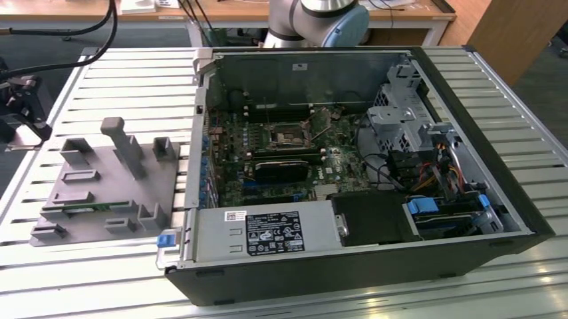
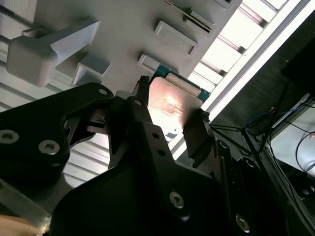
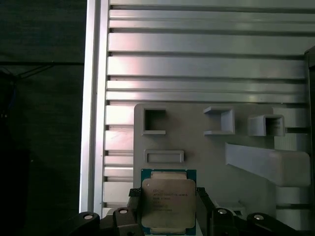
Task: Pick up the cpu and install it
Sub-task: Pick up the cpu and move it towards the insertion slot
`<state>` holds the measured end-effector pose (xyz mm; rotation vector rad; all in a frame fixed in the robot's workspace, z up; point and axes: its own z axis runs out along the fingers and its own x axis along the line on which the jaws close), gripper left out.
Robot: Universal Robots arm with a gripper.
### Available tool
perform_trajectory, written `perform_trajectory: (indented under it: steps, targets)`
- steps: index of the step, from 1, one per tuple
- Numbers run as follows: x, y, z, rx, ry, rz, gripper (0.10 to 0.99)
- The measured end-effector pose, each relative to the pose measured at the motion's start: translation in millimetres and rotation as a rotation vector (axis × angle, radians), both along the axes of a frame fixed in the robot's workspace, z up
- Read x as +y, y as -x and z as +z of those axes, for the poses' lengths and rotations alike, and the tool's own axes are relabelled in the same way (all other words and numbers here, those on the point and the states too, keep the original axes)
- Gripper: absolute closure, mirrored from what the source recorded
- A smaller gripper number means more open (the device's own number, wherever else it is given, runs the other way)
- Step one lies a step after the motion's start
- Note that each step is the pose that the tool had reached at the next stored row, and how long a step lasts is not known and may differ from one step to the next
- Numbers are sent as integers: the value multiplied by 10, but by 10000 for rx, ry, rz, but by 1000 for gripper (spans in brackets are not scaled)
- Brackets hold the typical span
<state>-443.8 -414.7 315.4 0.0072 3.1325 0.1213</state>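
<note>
Fingers (image 3: 134, 209) sit either side of the cpu (image 3: 169, 204), dark pads against its two opposite edges in both wrist views. Reads as closed on the chip. Gripper (image 2: 170, 123) midpoint is over the chip's metal lid.

The cpu is held in the air just beyond a corner of the grey holder tray (image 3: 197, 142), silvery top up, green border showing around it. It's lifted clear of the tray.

The tray lies on the slatted metal table (image 3: 197, 64), with several raised pockets and a tall post (image 1: 124, 146) on it. In the exterior view the tray (image 1: 98, 193) is on that view's left, just beside the open computer case (image 1: 355, 173).

Step in hand, my read: the carry, after the pick. Install not started: the socket (image 1: 288, 138) on the motherboard (image 1: 284, 159) looks unoccupied, though it's dark in there.

What the move calls for: a carry over to the socket, chip kept level, clearance over the tray pockets and the case wall, and correct chip orientation before it goes near the socket.
</note>
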Motion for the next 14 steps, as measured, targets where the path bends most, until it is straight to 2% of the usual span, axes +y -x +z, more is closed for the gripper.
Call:
perform_trajectory:
  steps: [14]
  targets:
    - [5,0,147,0,0,0,557]
